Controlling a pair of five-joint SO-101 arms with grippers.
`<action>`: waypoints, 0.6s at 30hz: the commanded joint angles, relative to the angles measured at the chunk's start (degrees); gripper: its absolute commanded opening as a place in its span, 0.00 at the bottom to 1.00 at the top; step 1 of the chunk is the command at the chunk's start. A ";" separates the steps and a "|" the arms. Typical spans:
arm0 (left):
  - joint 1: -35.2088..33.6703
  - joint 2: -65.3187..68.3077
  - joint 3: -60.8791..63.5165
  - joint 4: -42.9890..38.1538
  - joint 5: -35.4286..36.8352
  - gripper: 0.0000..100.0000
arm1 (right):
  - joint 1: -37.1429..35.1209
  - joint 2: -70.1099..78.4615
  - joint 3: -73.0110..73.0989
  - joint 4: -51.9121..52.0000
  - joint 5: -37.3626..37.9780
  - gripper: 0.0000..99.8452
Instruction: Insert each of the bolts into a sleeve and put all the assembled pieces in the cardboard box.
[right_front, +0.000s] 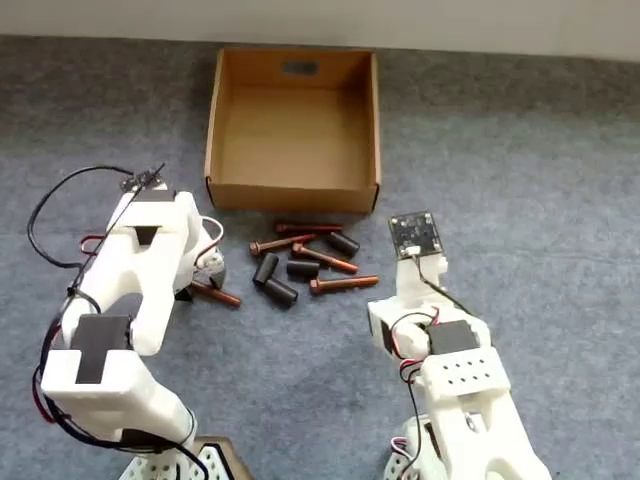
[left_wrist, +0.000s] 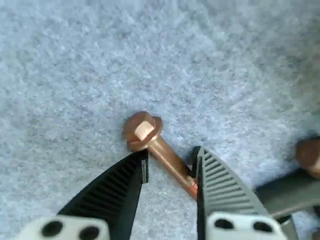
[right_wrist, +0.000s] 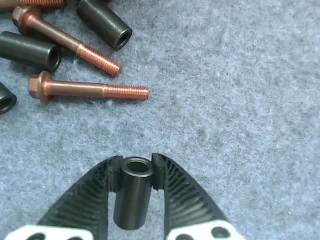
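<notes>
Right tool: closed on a black sleeve, its ribbed fingers pressed against both flanks (a snug pinch).
Sleeve axis: its length runs along the fingers, and the open bore end pokes out at the fingertips.
Left tool: parted and gripping nothing; its two black fingers straddle a copper bolt.
Bolt axis: it lies flat on the grey bench. The hex head sits just past the fingertips, pointing away from the tool. The shank slants back through the gap, close against one finger (actual contact is hard to judge).
Cardboard box: it sits top open at the far side of the bench, with its bare brown floor showing inside.
Loose bolts: four lie flat just in front of the box's near wall, pointing in various directions (the marked one is roughly parallel to that wall).
Loose sleeves: four black ones lie on their sides, mixed in among those bolts.
Bolt versus box: the straddled bolt lies out from the box's near left corner, apart from the pile.
Right arm versus box: out from the box's near right corner, beside the pile.
</notes>
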 joint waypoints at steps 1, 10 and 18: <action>-0.40 0.31 -0.40 -1.58 -3.16 0.00 | 0.66 -1.19 -0.22 -0.92 0.62 0.01; 6.02 -0.40 -0.40 -1.58 -34.29 0.01 | 0.66 -1.19 0.48 -0.84 0.44 0.01; 8.31 -2.86 4.53 -8.79 -37.36 0.01 | 0.66 -1.19 0.92 -1.71 0.35 0.01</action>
